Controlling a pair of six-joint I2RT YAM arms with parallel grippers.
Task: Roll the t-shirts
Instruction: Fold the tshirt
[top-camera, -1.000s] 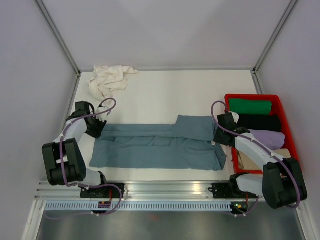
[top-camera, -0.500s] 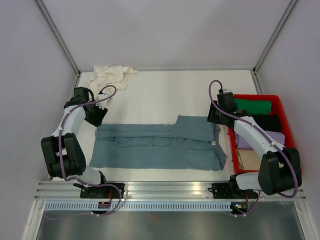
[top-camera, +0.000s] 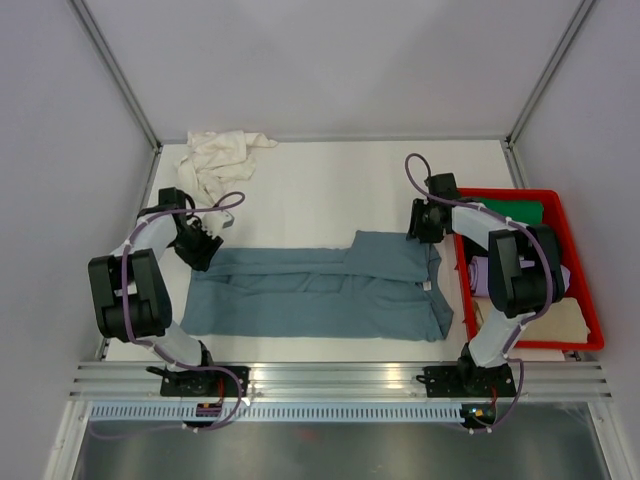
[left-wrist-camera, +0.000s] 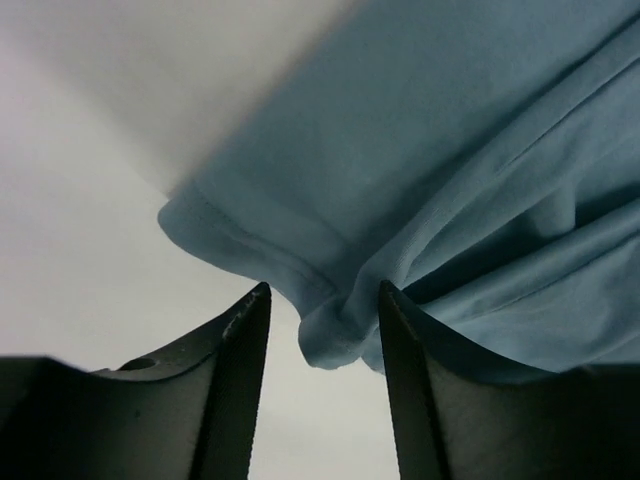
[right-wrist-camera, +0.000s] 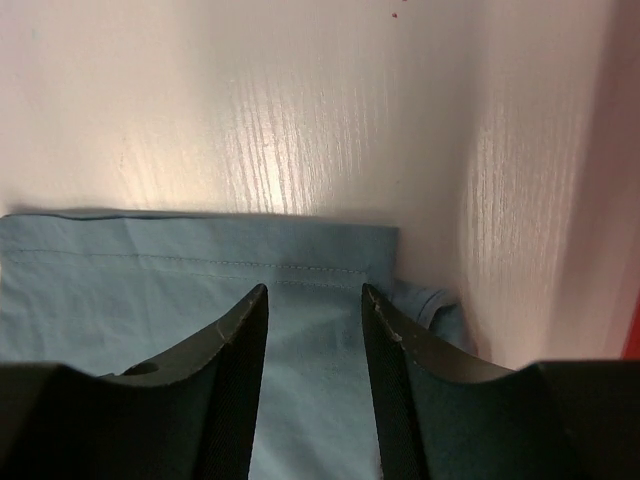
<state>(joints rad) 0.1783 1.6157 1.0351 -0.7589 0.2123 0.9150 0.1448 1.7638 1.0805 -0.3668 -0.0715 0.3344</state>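
Note:
A dusty blue-grey t-shirt (top-camera: 320, 290) lies flat across the table, folded lengthwise into a long strip. My left gripper (top-camera: 203, 252) is at its far left corner. In the left wrist view the gripper (left-wrist-camera: 323, 287) is open, and a bunched fold of the shirt's hem (left-wrist-camera: 330, 340) sits loose between the fingers. My right gripper (top-camera: 420, 228) is at the far right corner. It (right-wrist-camera: 314, 289) stands open, low over the shirt's stitched hem (right-wrist-camera: 150, 290). A cream-white t-shirt (top-camera: 215, 160) lies crumpled at the back left.
A red crate (top-camera: 505, 193) stands along the right edge, holding green, black, lilac and beige rolled garments. The right arm reaches past its near-left corner. Grey walls close in the left, right and back. A metal rail runs along the near edge.
Both grippers opened wider. The right gripper moved from the shirt's right edge up to its far right corner. The left gripper shifted slightly towards the back, then returned to the far left corner.

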